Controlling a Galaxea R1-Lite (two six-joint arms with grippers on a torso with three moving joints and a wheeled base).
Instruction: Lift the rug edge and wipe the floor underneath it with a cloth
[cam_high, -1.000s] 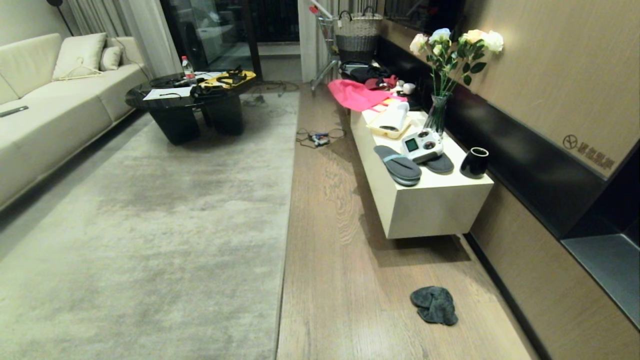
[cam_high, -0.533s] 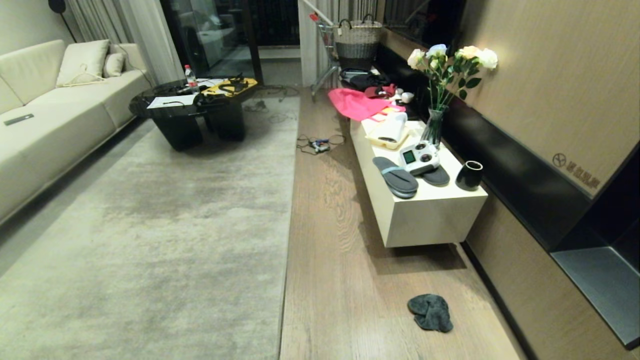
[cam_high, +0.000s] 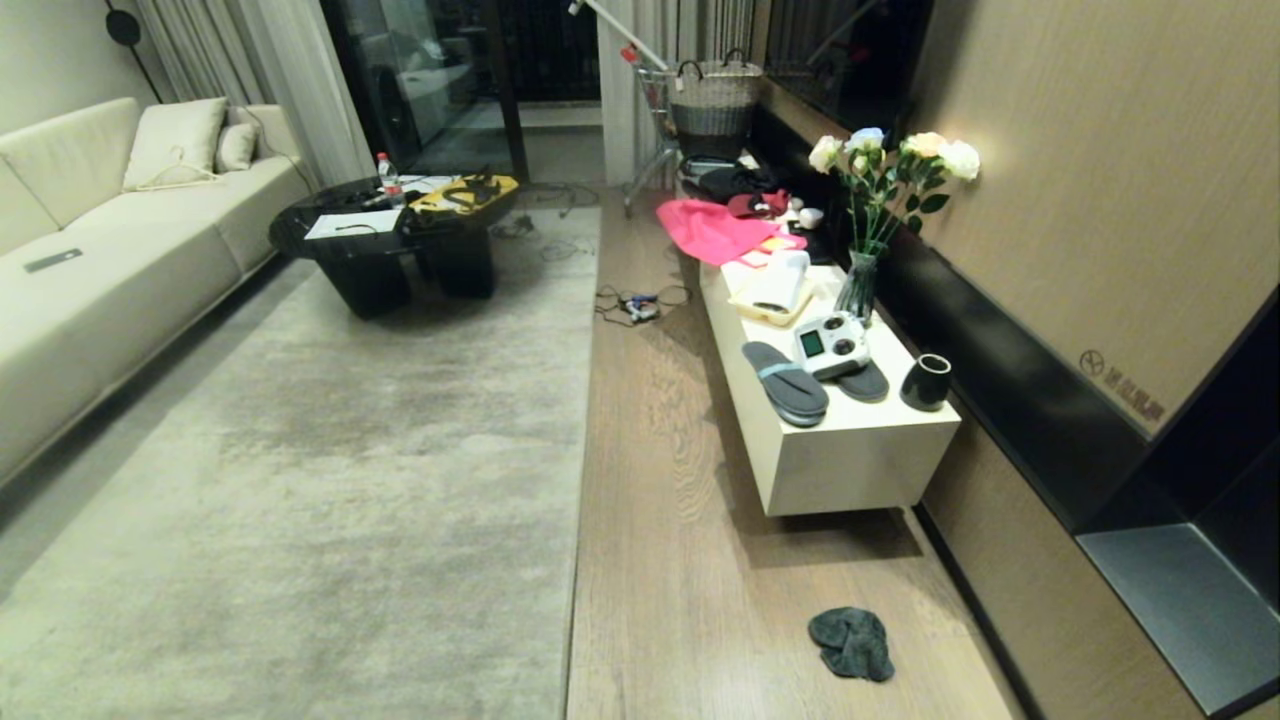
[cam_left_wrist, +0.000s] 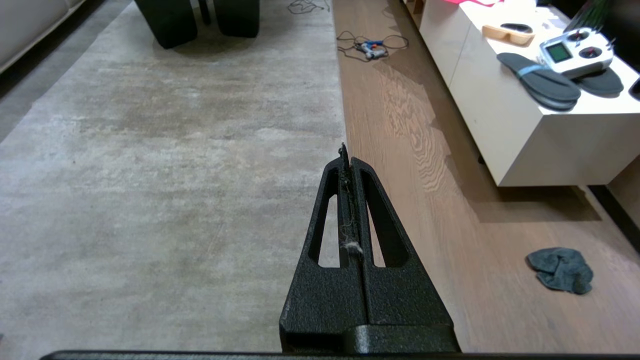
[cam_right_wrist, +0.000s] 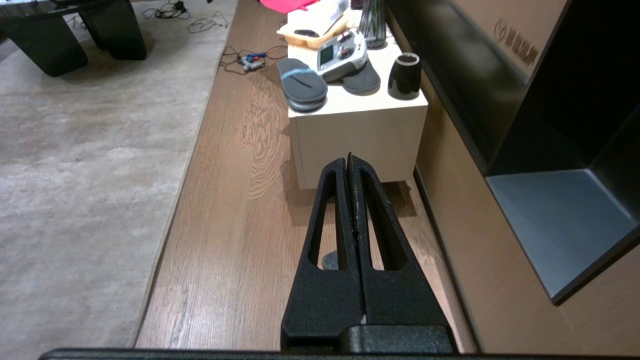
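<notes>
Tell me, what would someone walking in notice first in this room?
Probably the huge pale rug, lying flat over the left side of the wood floor. Next, the bright pink fabric at the far end of the white cabinet on the right, and the vase of flowers standing on that cabinet. Then the small dark cloth, crumpled alone on the bare floor in front of the cabinet.
</notes>
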